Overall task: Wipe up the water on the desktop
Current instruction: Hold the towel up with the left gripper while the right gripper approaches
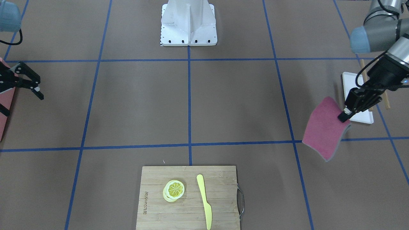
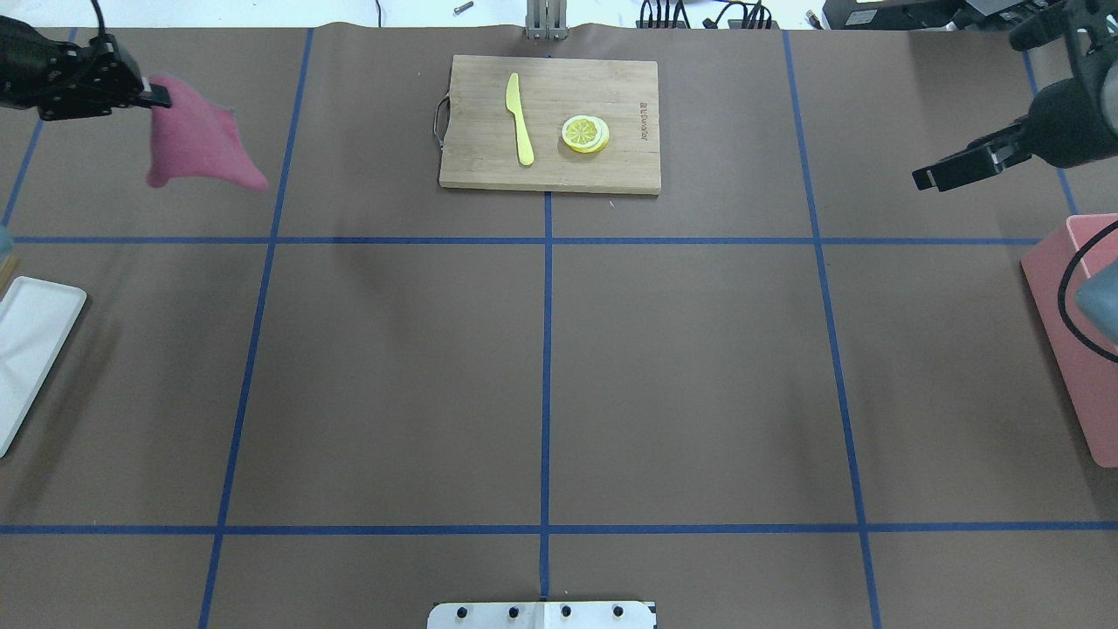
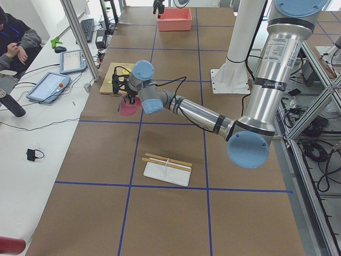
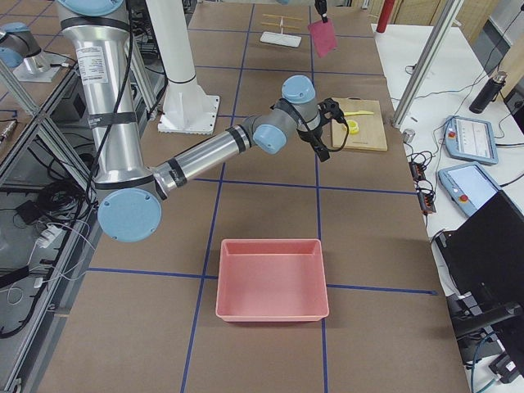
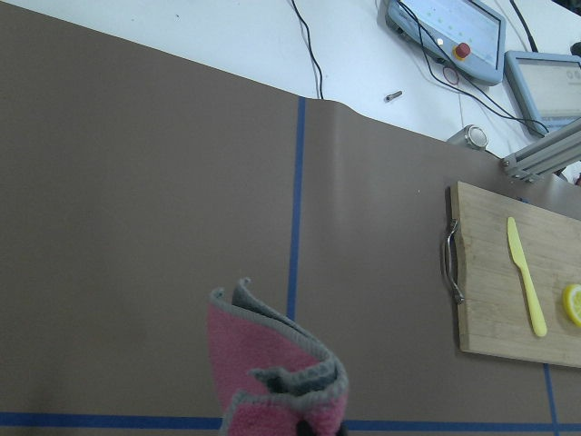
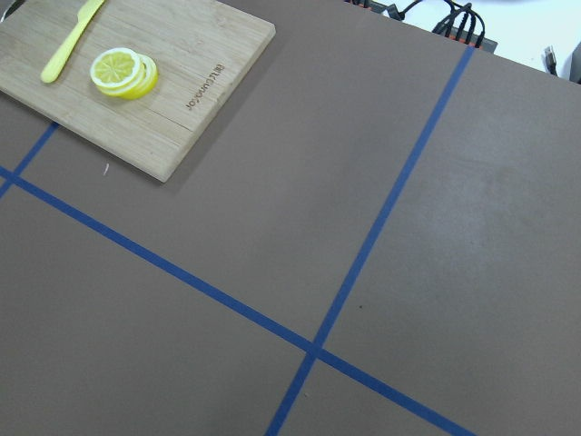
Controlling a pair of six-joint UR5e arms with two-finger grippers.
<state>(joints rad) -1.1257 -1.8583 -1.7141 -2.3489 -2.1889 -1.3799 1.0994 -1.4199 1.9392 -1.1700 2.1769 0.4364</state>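
**Count.** One desk (image 2: 681, 367), brown, marked into rectangles by blue tape lines (image 2: 546, 349). Two hands. One pink cloth (image 2: 196, 144) with grey edging. One board (image 2: 629, 166), carrying one yellow knife (image 2: 521, 118) and one small stack of lemon slices (image 2: 584, 134). One white tray (image 2: 31, 349) with two chopsticks (image 3: 160, 157) laid along its long edge. One pink bin (image 4: 273, 242). One white base (image 1: 188, 28).

**Hands.** The left hand (image 2: 160, 93) is pinched on one edge of the cloth, which hangs below it over the desk's far-left rectangle, just left of a lengthwise tape line. The lower edge does not touch the desk. The right hand (image 2: 935, 176) hangs over the far-right part of the desk with its fingers spread and nothing between them.

**Edges and room.** The fixed items sit along the rim: the board at the middle of the far edge, the tray at the left end, the bin at the right end, the base at the near edge. The broad middle rectangles lie between them. The cloth is well apart from the board.

**Axes.** The desk's long axis runs from the robot's left to its right. The cloth's long side hangs downward from the grip. The knife lies along the board's short side, pointing near to far.
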